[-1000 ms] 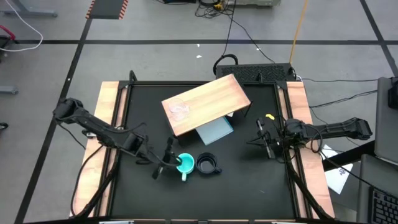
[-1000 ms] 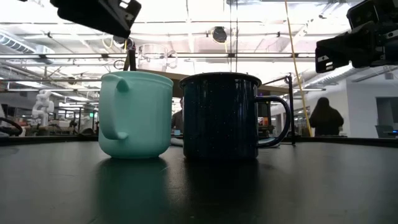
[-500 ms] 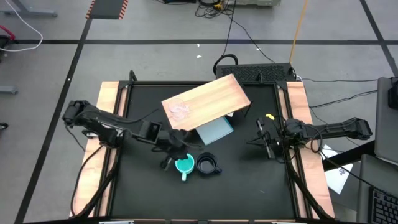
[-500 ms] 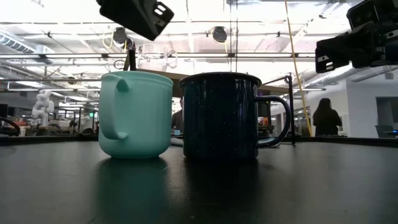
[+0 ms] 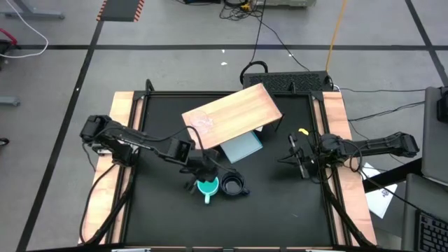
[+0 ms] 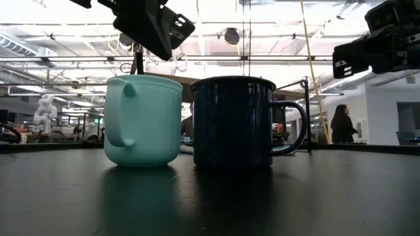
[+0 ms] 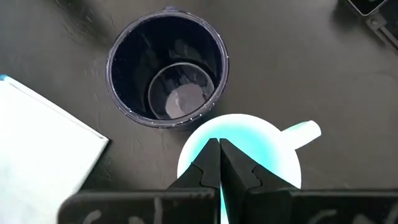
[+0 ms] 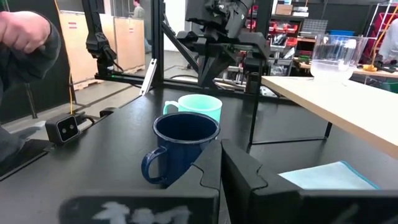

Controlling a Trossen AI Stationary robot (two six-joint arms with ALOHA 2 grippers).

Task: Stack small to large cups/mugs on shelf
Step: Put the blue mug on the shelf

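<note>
The turquoise mug [image 7: 249,152] and black mug [image 7: 166,78] both stand empty.

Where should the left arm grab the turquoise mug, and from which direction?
Take the turquoise mug by its rim wall, coming straight down from above. It stands upright and open-mouthed, and the left gripper, jaws shut, already hangs over it. Choose the side away from the black mug, which stands close beside it, and clear of the handle.
</note>
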